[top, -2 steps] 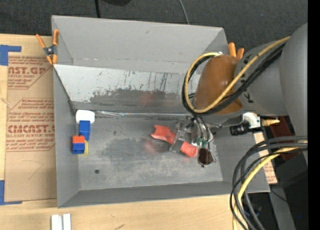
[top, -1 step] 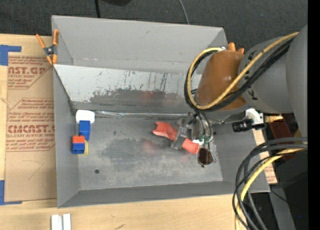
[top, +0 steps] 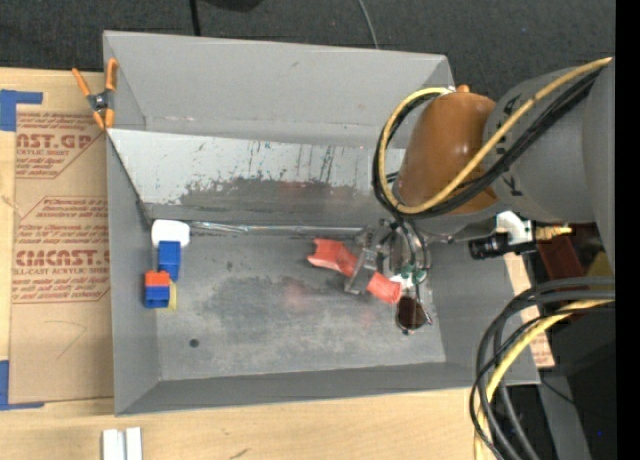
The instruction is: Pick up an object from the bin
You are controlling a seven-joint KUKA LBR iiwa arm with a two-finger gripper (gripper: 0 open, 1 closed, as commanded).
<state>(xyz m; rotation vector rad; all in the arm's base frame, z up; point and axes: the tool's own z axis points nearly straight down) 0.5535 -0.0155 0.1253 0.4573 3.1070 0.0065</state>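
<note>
The gripper (top: 372, 266) hangs over a red strip (top: 328, 254) by the right wall of the bin (top: 250, 333); whether it's closed, I cannot tell. The strip looks light and floppy; best pinched mid-length.

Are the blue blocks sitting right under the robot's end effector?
No. The blue blocks lie by the left wall of the bin; the end effector is at the right, by a red thing.
</note>
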